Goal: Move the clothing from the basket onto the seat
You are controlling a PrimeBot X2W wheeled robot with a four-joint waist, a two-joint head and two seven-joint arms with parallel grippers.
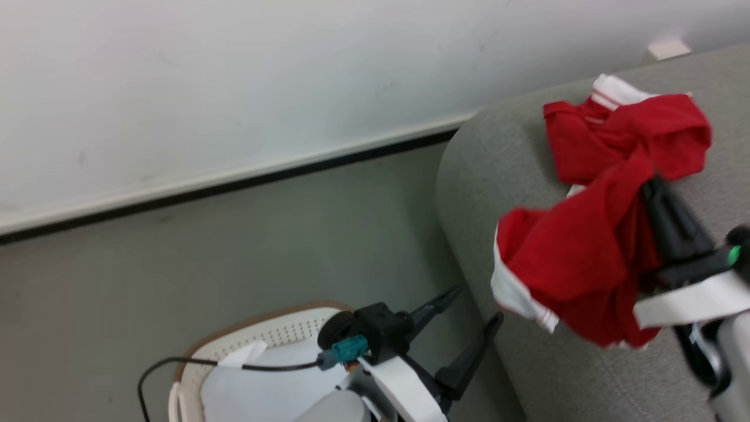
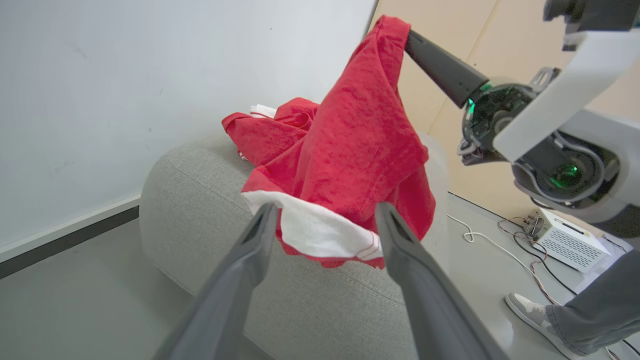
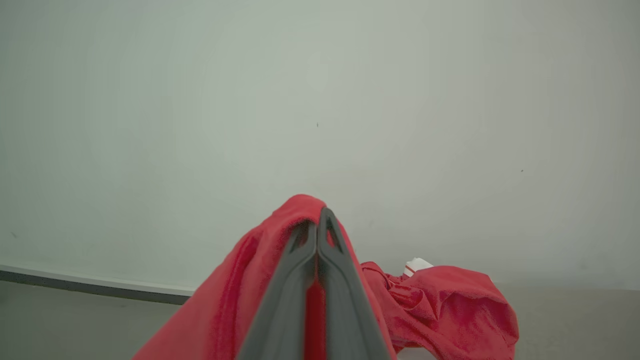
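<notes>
If the tightly closed right fingers point(image 1: 668, 217) drop the red garment point(image 1: 574, 258) here at the seat point(image 1: 486, 176) edge, it may slide off; the left fingers point(image 2: 240, 270) are spread wide, empty.

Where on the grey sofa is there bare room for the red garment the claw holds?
The grey fabric sofa is bare at its near end, below the hanging red garment, and along its rounded left edge. Crowded by the wall, where a crumpled red-and-white garment lies.

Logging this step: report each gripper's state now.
Left gripper: open, holding nothing.
Right gripper: shut on a red garment.
</notes>
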